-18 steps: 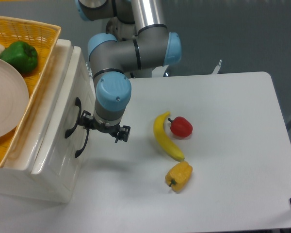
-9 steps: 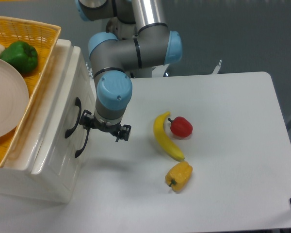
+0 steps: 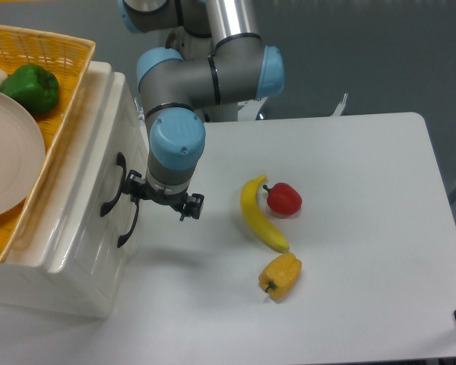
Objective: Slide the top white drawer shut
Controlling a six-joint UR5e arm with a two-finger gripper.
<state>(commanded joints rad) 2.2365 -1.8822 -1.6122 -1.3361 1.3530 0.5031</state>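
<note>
The white cabinet (image 3: 76, 251) stands at the left. The top white drawer (image 3: 99, 160) has its front panel standing slightly out from the cabinet top, and its curved black handle (image 3: 118, 182) faces the table. The lower drawer's handle (image 3: 127, 226) sits just below it. My gripper (image 3: 161, 201) points down right beside the two handles, and its side toward the cabinet is at the top handle. The blue wrist cap hides the fingertips, so only black linkage parts show on each side.
A yellow wicker basket (image 3: 61, 53) on the cabinet holds a green pepper (image 3: 32, 88) and a white plate (image 3: 7, 160). On the table lie a banana (image 3: 260, 217), a red pepper (image 3: 284, 198) and a yellow pepper (image 3: 280, 275). The arm's base is behind.
The gripper has hardly moved. The drawer front and the fruit look the same.
</note>
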